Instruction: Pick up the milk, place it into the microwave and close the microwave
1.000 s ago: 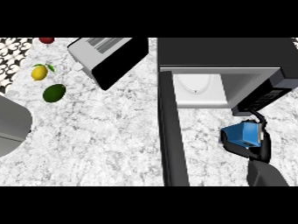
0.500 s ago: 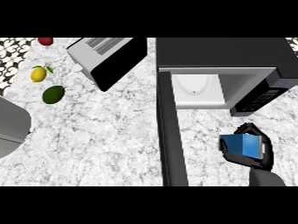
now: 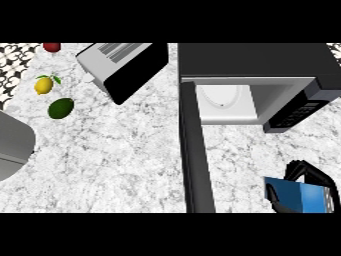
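Note:
A blue milk carton point(image 3: 297, 195) sits in my right hand point(image 3: 318, 181) at the lower right of the head view, black fingers and thumb curled round it. The black microwave point(image 3: 258, 62) stands at the upper right with its cavity point(image 3: 228, 102) showing white inside. Its open door point(image 3: 195, 150) juts toward me edge-on, left of the carton. The carton is well below the cavity opening, near the bottom edge. My left hand does not show.
A toaster oven point(image 3: 125, 67) lies tilted at the upper middle. A lemon point(image 3: 44, 85), a green lime point(image 3: 61, 108) and a red fruit point(image 3: 52, 47) sit at the upper left. A grey rounded object point(image 3: 3, 145) fills the left edge.
My right hand with the milk carton has drawn back from the microwave's front toward the lower right edge of the view. The microwave door stays open.

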